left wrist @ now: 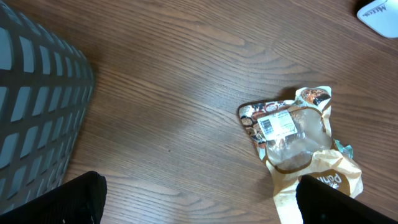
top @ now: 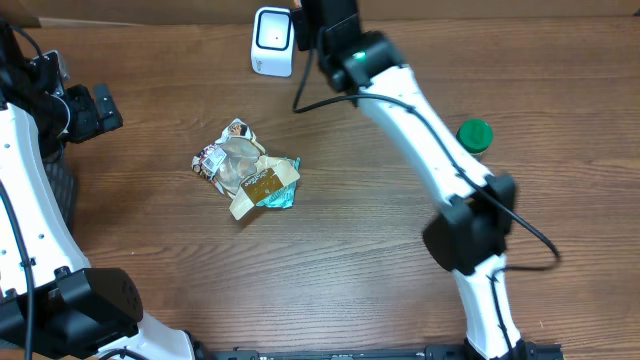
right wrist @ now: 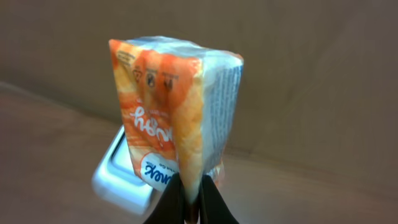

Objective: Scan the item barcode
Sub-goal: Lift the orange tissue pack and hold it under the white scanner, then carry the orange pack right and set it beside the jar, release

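Note:
My right gripper (right wrist: 193,186) is shut on the lower edge of an orange snack packet (right wrist: 174,106), which stands upright above the pinched fold. Just behind and below the packet sits the white barcode scanner (right wrist: 118,177), at the back of the table (top: 272,40). In the overhead view the right arm reaches to the scanner's right side, and the packet itself is hidden under the arm. My left gripper (left wrist: 199,202) is open over bare wood at the far left (top: 100,108), with nothing between its fingers.
A crumpled pile of beige and teal wrappers (top: 248,172) lies left of centre, near the left gripper's right finger (left wrist: 298,140). A green-capped object (top: 475,135) stands at the right. A grey mesh basket (left wrist: 37,93) sits at the left edge.

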Controlling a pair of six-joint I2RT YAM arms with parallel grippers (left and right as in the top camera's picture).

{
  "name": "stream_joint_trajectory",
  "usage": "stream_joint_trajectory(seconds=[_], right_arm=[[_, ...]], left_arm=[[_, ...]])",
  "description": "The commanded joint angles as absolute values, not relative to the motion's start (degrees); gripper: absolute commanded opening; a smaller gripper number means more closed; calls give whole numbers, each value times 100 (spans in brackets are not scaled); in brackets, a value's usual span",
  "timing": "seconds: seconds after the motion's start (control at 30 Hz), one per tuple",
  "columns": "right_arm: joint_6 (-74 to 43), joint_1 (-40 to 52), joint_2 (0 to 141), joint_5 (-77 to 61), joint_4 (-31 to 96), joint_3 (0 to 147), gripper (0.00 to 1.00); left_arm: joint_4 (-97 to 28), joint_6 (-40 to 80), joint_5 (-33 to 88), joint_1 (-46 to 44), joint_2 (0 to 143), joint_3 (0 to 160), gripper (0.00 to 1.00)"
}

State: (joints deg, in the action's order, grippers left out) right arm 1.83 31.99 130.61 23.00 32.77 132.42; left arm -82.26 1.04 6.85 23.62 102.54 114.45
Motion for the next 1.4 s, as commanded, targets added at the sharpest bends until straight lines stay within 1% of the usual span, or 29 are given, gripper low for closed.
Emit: stream_joint_trajectory(seconds=[0.0,0.07,0.2,0.43,0.5,0.8,0.97,1.17,1.27,1.37], right_arm=[[1931,3247,13590,2978,2375,13314,4],[2438,3247,13902,2978,1765,13312,4],[3426,3251,14429,2952,976,13310,4],[4751,3308,15036,2936,556,13310,4],[4952,3317,15080,2838,563,13303,4],[4980,3367,15091,2856,563,13301,4],[4834,3446,14958,2939,722,13303,4],[3514,3489,14243,2952,1164,13305,4],[2847,3522,13640,2952,1935,13305,4],[1896,3531,13096,2952,2829,13305,4]], left_arm=[[-8221,-23,707,2311,10274,11437,100],[-8221,-23,707,2311,10274,11437,100],[-8221,-23,707,2311,10274,11437,100],[-8221,-25,707,2311,10274,11437,100],[-8221,-23,707,2311,10274,11437,100],[-8221,-23,707,2311,10274,11437,100],[-8221,-23,707,2311,10274,11437,100],[-8221,-23,707,2311,10274,11437,100],[-8221,-23,707,2311,10274,11437,100],[-8221,-23,707,2311,10274,11437,100]])
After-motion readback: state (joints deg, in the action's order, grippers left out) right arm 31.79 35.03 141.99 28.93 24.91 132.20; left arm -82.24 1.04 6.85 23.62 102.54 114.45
